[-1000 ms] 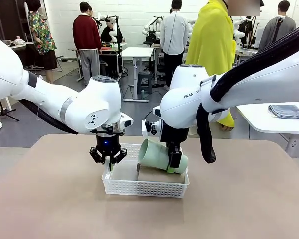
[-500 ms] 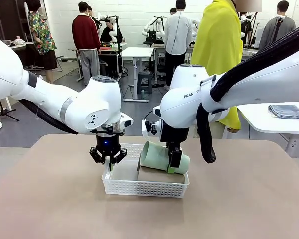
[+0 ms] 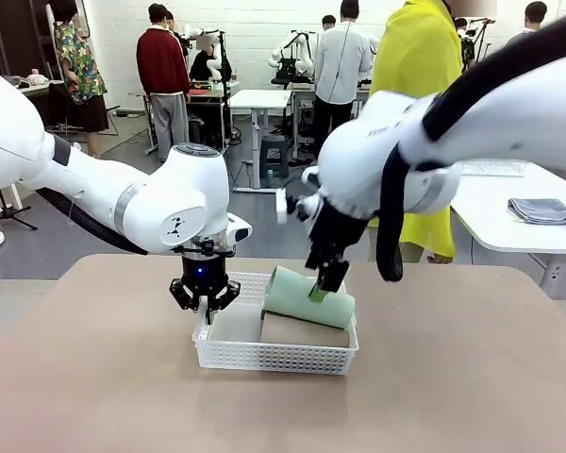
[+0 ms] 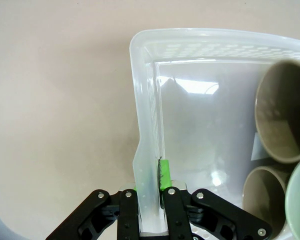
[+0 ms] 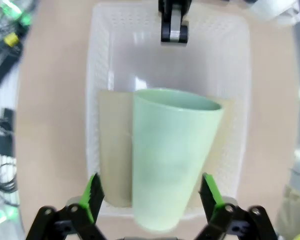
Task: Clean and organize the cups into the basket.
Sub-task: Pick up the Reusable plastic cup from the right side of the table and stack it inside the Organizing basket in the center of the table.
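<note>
The white mesh basket [image 3: 274, 359] sits mid-table. Two tan cups [image 3: 302, 331] lie on their sides in its right half, and the mint green cup [image 3: 297, 299] lies across them. My left gripper [image 3: 206, 307] is shut on the basket's left wall. In the left wrist view that wall [image 4: 146, 150] is pinched between the fingers [image 4: 150, 200], with the tan cups' open mouths [image 4: 282, 120] at right. My right gripper [image 3: 319, 286] hangs open just above the green cup. In the right wrist view its pads [image 5: 92, 195] stand apart on either side of the green cup [image 5: 172, 160].
Bare tan tabletop [image 3: 472, 377] surrounds the basket on all sides. A person in yellow [image 3: 410, 85] stands at the far edge. A grey cloth [image 3: 542, 209] lies on a white table at back right. Other people stand farther off.
My right gripper has opened, let go of the green cup and risen from it. The cup now rests on the tan cups. My left gripper has not moved.
</note>
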{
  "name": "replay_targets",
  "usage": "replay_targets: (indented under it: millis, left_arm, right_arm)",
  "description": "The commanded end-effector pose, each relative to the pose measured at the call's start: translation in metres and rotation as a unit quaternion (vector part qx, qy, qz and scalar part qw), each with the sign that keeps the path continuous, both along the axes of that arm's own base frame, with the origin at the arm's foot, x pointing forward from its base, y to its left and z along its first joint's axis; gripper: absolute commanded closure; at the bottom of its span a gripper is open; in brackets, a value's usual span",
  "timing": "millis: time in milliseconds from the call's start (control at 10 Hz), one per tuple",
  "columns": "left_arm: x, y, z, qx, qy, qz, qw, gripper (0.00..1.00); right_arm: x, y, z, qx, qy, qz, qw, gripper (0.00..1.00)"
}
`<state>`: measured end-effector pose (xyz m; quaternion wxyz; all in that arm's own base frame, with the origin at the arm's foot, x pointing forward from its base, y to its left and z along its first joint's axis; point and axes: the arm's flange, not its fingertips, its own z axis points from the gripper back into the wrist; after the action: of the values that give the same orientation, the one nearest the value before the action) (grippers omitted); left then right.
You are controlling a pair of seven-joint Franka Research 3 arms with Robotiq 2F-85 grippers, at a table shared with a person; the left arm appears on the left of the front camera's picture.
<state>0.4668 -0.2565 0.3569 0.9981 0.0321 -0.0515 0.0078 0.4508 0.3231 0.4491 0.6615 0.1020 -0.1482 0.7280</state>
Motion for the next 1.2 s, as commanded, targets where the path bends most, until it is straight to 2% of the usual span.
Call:
replay_targets:
  millis: [0, 100, 300, 400, 600, 900, 1000, 1100]
  left_arm:
    - [0.000, -0.001, 0.001, 0.000, -0.001, 0.000, 1.000, 1.00]
    - [0.000, -0.001, 0.001, 0.000, -0.001, 0.000, 1.000, 1.00]
    - [0.000, -0.001, 0.001, 0.000, -0.001, 0.000, 1.000, 1.00]
    - [0.000, -0.001, 0.001, 0.000, -0.001, 0.000, 1.000, 1.00]
    - [0.000, -0.001, 0.001, 0.000, -0.001, 0.000, 1.000, 1.00]
    - [0.000, -0.001, 0.001, 0.000, -0.001, 0.000, 1.000, 1.00]
    - [0.000, -0.001, 0.001, 0.000, -0.001, 0.000, 1.000, 1.00]
    - [0.000, -0.001, 0.001, 0.000, -0.001, 0.000, 1.000, 1.00]
  right_arm:
    - [-0.030, -0.079, 0.033, 0.129, 0.009, 0.016, 0.991, 0.00]
    - [-0.037, -0.121, 0.049, 0.208, 0.025, 0.026, 0.977, 0.00]
    - [-0.049, -0.221, 0.060, 0.369, 0.048, 0.036, 0.928, 0.00]
    - [-0.056, -0.272, 0.059, 0.427, 0.037, 0.019, 0.903, 0.00]
    - [-0.070, -0.339, 0.049, 0.478, 0.024, 0.004, 0.878, 0.00]
    - [-0.076, -0.401, 0.018, 0.488, 0.004, -0.036, 0.872, 0.00]
    - [-0.076, -0.414, 0.005, 0.468, -0.003, -0.036, 0.883, 0.00]
    - [-0.074, -0.419, -0.006, 0.432, -0.010, -0.039, 0.901, 0.00]
